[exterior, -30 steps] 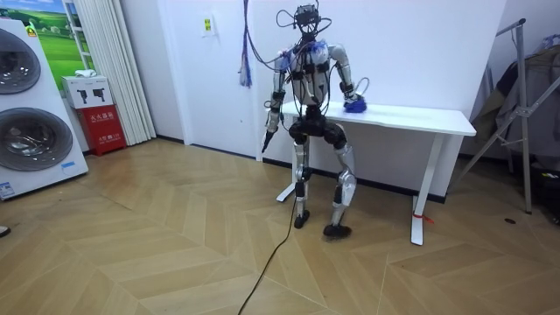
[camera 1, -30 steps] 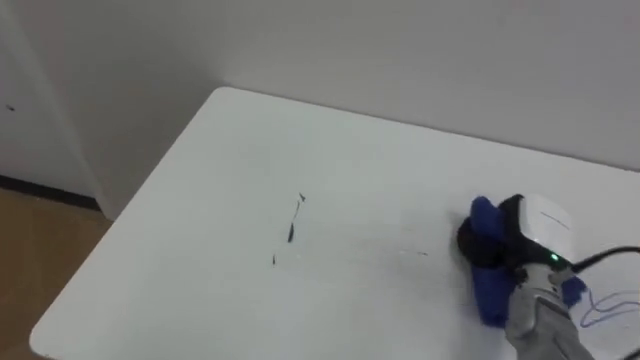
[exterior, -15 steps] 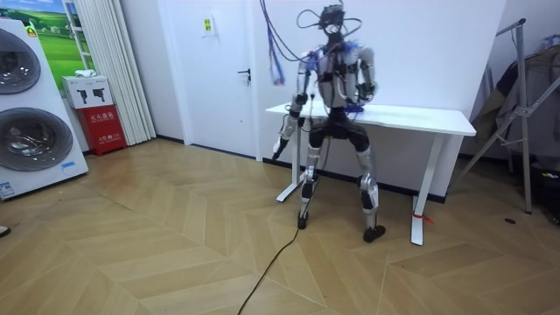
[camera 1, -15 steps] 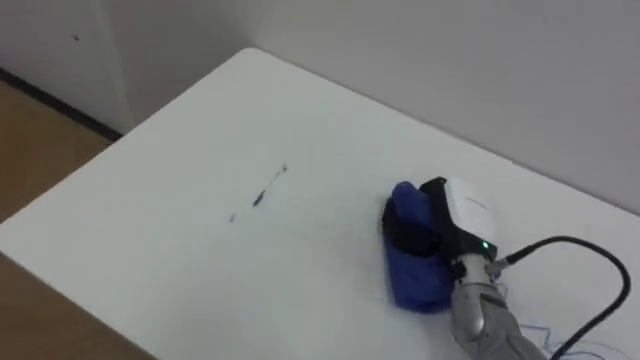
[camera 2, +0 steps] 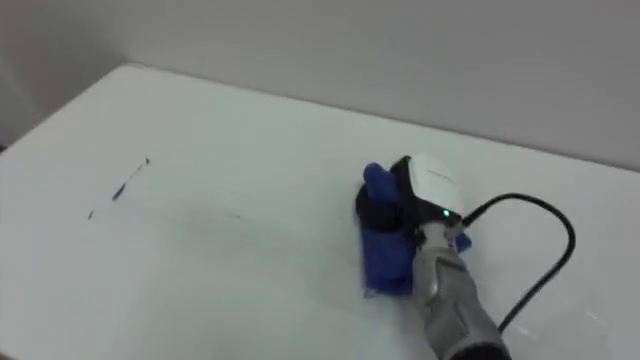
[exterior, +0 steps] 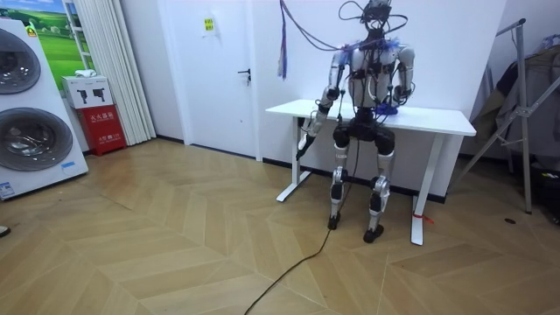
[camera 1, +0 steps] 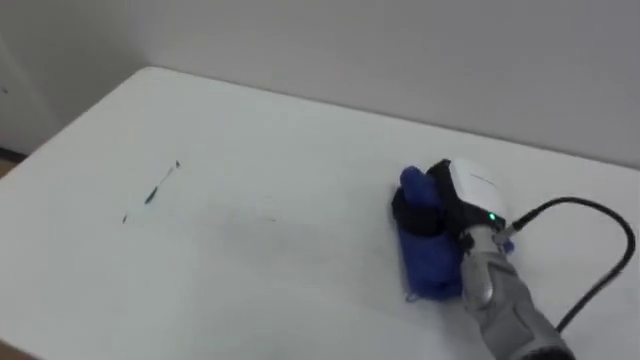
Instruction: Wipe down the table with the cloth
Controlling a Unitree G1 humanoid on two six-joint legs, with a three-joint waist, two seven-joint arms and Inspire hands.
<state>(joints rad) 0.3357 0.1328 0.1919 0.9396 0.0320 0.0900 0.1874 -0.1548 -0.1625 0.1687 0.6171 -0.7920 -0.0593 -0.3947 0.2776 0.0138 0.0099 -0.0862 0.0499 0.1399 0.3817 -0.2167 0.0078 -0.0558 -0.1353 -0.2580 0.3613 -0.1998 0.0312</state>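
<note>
Gripping cloth [camera 1: 430, 265] with right hand [camera 1: 455, 200], fingers curled over its bunched far end. Lying on bench [camera 1: 260, 270], well right of marks [camera 1: 160, 190], long axis running near-to-far.

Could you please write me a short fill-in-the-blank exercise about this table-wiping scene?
1. The right hand rests on a ___ cloth.
2. In the eye views, the dark marks lie to the cloth's ___.
3. The table has a ___ top.
Missing words: blue; left; white.
</note>
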